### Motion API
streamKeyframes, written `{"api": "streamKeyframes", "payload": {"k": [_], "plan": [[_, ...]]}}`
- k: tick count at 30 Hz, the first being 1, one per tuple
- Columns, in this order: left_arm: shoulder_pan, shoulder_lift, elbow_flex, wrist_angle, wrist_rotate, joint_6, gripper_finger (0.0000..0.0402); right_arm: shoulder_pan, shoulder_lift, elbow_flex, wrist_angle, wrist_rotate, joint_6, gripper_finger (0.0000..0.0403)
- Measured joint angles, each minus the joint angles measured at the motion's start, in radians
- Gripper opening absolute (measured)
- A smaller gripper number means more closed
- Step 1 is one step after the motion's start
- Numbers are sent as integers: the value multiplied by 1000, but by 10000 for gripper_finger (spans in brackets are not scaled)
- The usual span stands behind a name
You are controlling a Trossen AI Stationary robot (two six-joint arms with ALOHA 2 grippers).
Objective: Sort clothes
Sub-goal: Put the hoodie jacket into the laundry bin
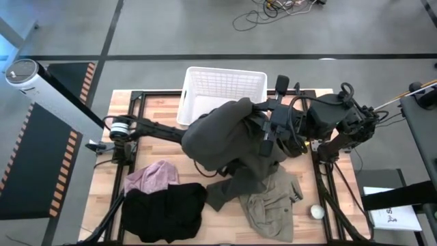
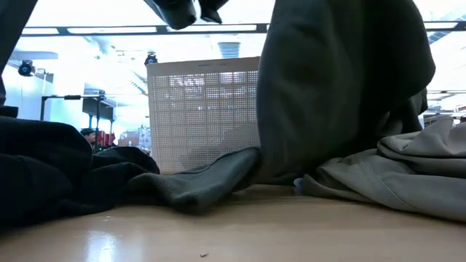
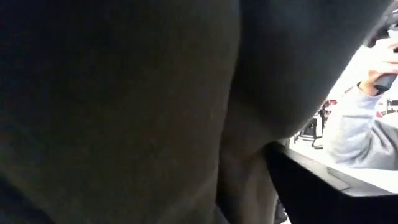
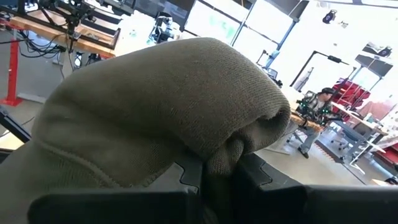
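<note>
The big olive garment (image 1: 218, 137) hangs lifted over table centre, by the white basket (image 1: 222, 85), prob. to spread it for sorting: right gripper (image 4: 217, 177) pinches its edge shut, left gripper is buried underneath, fingers can't tell.

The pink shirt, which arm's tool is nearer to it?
Left. The left tool is hidden under the lifted olive garment, up and right of the pink shirt. The right tool, shut on that garment, is farther up.

My right gripper (image 1: 268, 131) is hemmed in: olive garment (image 1: 222, 137) draped leftward, basket (image 1: 222, 92) just beyond it. Khaki piece (image 1: 270, 205) lies below; bare table (image 1: 150, 126) far left.
</note>
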Motion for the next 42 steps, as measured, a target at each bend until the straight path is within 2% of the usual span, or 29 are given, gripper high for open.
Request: {"api": "streamKeyframes", "payload": {"k": [3,7,9,18,24,31,36,42], "plan": [[0,12,32,-42,-13,15,184,0,0,0,0,0,-6,24],[3,1,37,-71,-16,59,57,0,0,0,13,0,-17,24],[10,-20,25,-78,-15,60,18,0,0,0,22,0,-30,24],[108,-185,22,-230,-51,68,4,0,-4,20,61,14,-110,24],[176,-319,138,-473,-48,167,2,0,-15,20,222,79,-291,24],[228,-359,434,-842,-80,317,1,-22,-23,21,407,119,-490,24],[277,-301,676,-1044,-126,378,1,-74,-24,21,499,121,-583,24],[366,-190,962,-1168,-133,367,0,-173,-24,21,589,106,-661,24]]}}
